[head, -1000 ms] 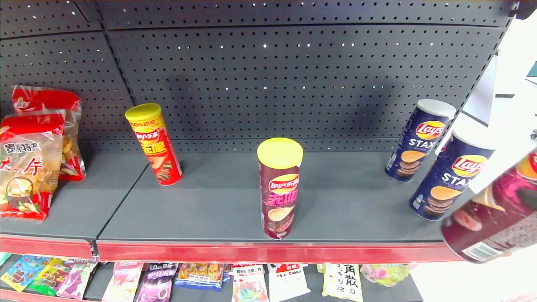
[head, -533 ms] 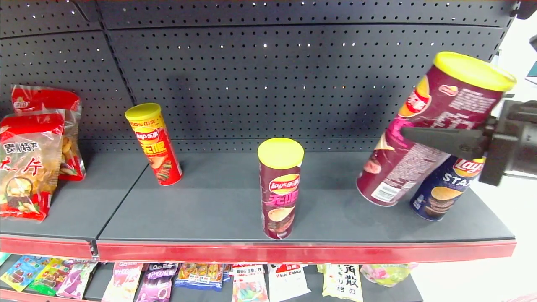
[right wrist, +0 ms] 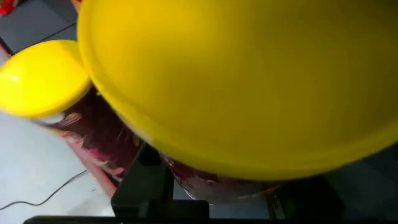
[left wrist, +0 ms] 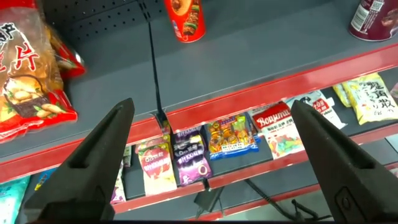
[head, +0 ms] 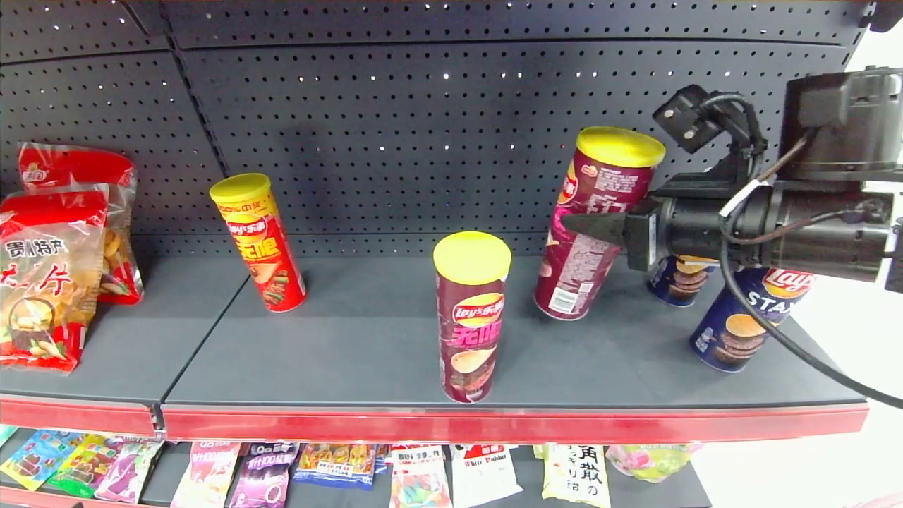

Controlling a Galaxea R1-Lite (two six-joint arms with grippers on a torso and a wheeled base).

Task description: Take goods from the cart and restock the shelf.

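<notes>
— Maroon cardboard crisp tube with the yellow plastic lid (head: 575, 271): where is it in the head view?
— Clamped across its middle by the right gripper (head: 585, 224), whose fingers are closed onto its sides. Its long axis stands nearly upright, with the top leaning slightly toward the robot's right. The base is low over the dark grey metal shelf (head: 367, 339); whether it touches, I cannot tell. It sits between the standing maroon tube (head: 471, 317) and the blue tubes (head: 741, 321), farther back.
— And the left wrist view?
— The left gripper (left wrist: 211, 107) hangs spread wide, holding nothing, out in front of the shelf. The right arm is plainly nearer.
— Right wrist view?
— The held tube's lid (right wrist: 249, 81) is close under the camera, and a dark finger (right wrist: 146, 186) presses against the body. I judge the base needs levelling before release.
</notes>
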